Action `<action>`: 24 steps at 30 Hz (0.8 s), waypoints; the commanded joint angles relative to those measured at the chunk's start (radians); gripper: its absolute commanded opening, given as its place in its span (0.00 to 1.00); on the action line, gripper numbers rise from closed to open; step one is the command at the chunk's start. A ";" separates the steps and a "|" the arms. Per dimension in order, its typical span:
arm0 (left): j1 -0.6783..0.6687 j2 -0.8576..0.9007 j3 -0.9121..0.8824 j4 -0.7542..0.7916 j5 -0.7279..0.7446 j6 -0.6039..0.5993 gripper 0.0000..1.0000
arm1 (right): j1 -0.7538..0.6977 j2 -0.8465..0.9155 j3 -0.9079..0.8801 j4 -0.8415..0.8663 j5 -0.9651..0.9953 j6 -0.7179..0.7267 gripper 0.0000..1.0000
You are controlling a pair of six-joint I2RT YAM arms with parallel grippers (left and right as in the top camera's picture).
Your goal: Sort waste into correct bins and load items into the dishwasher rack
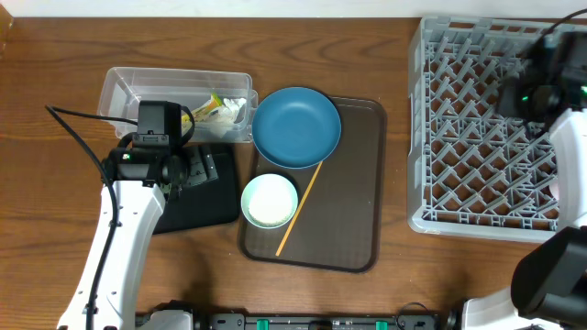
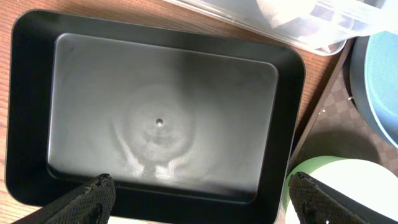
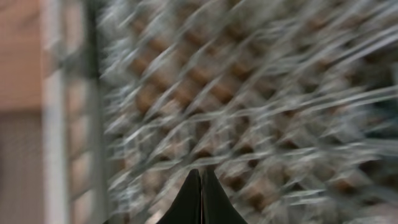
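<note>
Left gripper (image 2: 205, 200) jaws wide, empty, over black bin (image 2: 34, 124) at 9 o'clock; right gripper (image 3: 202, 190) closed, empty, over rack (image 1: 417, 119) at 3 o'clock; blue plate (image 1: 295, 126), mint bowl (image 1: 270, 200), stick (image 1: 298, 213) on centre tray (image 1: 353, 183)

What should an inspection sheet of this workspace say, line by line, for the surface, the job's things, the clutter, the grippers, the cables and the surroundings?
Surface: wooden table, bearing a brown tray.
Job's things: grey rack at the right; dark blue plate, mint bowl and wooden stick on the tray; clear tub holding a wrapper; black bin, nothing seen inside.
Clutter: nothing seen.
Grippers: left gripper open above the black bin; right gripper shut, empty, over the rack.
Cables: black cable beside the left arm.
Surroundings: nothing seen.
</note>
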 commanded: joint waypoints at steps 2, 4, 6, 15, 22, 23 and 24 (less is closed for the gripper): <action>0.005 -0.014 0.002 -0.003 -0.012 0.003 0.92 | 0.066 0.011 -0.013 -0.089 -0.135 0.037 0.01; 0.005 -0.014 0.002 -0.003 -0.012 0.003 0.92 | 0.087 0.011 -0.021 -0.129 -0.112 0.036 0.01; 0.005 -0.014 0.002 -0.003 -0.012 0.003 0.92 | 0.101 0.011 -0.026 -0.161 -0.082 0.036 0.02; 0.005 -0.014 0.002 -0.003 -0.012 0.003 0.92 | 0.105 0.011 -0.072 -0.227 0.155 0.143 0.01; 0.005 -0.014 0.002 -0.003 -0.012 0.003 0.92 | 0.106 0.011 -0.150 -0.239 0.171 0.184 0.02; 0.005 -0.014 0.002 -0.003 -0.012 0.003 0.92 | 0.106 0.011 -0.160 -0.239 0.172 0.188 0.02; 0.005 -0.014 0.002 -0.003 -0.012 0.003 0.92 | 0.106 0.011 -0.170 -0.239 0.172 0.188 0.02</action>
